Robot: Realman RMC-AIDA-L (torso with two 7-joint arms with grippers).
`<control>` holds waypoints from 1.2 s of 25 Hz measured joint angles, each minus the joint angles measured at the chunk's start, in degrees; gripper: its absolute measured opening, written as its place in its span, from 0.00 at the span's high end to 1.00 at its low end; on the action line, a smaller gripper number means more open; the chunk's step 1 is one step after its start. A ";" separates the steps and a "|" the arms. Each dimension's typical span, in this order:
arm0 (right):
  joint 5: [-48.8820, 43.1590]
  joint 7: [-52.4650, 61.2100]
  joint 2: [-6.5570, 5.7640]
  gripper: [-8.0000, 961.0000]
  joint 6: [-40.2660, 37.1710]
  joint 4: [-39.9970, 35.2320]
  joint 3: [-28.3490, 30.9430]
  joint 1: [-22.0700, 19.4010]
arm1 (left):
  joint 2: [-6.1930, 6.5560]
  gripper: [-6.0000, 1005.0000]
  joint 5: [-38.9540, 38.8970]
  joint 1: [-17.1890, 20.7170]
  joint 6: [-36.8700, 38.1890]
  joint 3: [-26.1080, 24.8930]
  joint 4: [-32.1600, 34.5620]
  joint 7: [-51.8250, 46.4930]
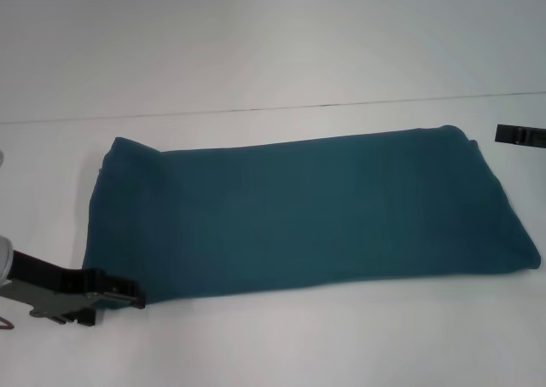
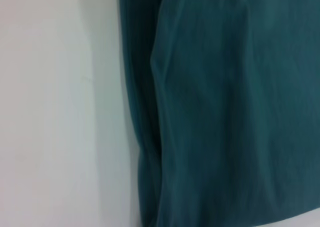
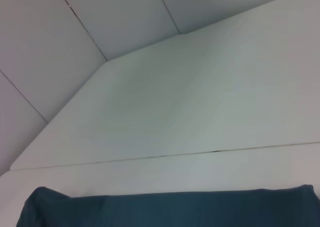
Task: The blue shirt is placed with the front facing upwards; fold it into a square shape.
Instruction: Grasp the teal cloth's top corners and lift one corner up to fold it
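Observation:
The blue shirt (image 1: 307,212) lies on the white table (image 1: 299,344) as a long folded band running left to right, plain side up, with no lettering showing. My left gripper (image 1: 136,302) sits low at the shirt's near left corner, its tip at the cloth edge. The left wrist view shows the shirt (image 2: 225,112) with its layered folded edge beside bare table. My right gripper (image 1: 519,135) shows only as a black tip at the picture's right edge, just beyond the shirt's far right corner. The right wrist view catches the far edge of the shirt (image 3: 170,209).
A thin seam (image 1: 256,110) crosses the table behind the shirt. White tabletop stretches beyond it and in front of the shirt. Pale wall panels (image 3: 75,17) stand behind the table.

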 joint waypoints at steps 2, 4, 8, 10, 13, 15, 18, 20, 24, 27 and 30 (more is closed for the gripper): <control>0.00 0.00 0.00 0.05 -0.09 0.00 0.00 -0.01 | 0.00 0.12 0.00 -0.17 -0.43 0.04 -0.30 0.01; 0.01 0.03 0.01 0.05 -0.15 0.00 0.00 -0.02 | 0.00 0.12 0.00 -0.27 -0.80 0.14 -0.40 0.01; 0.05 0.22 0.02 0.05 -0.21 0.00 0.00 -0.07 | 0.06 0.12 0.07 -0.30 -1.11 0.19 -0.45 0.03; 0.07 0.25 0.02 0.05 -0.17 0.00 0.00 -0.16 | 0.10 0.12 0.39 -0.32 -1.48 0.20 -0.47 0.04; 0.09 0.26 0.02 0.05 -0.08 -0.04 0.00 -0.19 | 0.17 0.13 1.29 -0.56 -1.75 0.19 -0.65 0.06; 0.09 0.26 0.02 0.05 -0.08 -0.06 0.00 -0.19 | 0.17 0.13 1.56 -0.74 -1.88 0.19 -0.99 0.07; 0.09 0.26 0.02 0.05 -0.09 -0.08 0.00 -0.27 | 0.17 0.13 1.61 -1.05 -2.16 0.20 -1.48 0.09; 0.10 0.26 0.02 0.05 -0.15 -0.09 0.01 -0.30 | 0.15 0.13 1.61 -1.28 -2.37 0.20 -1.77 0.13; 0.10 0.26 0.02 0.05 -0.21 -0.09 0.07 -0.30 | -0.05 0.14 1.40 -1.74 -3.24 0.19 -2.08 0.38; 0.10 0.26 0.02 0.05 -0.21 -0.09 0.09 -0.32 | -0.27 0.14 1.22 -2.53 -4.04 0.56 -2.55 0.59; 0.20 0.26 0.02 0.05 -0.21 -0.09 0.09 -0.35 | -0.31 0.14 1.07 -3.42 -5.12 0.91 -3.13 0.61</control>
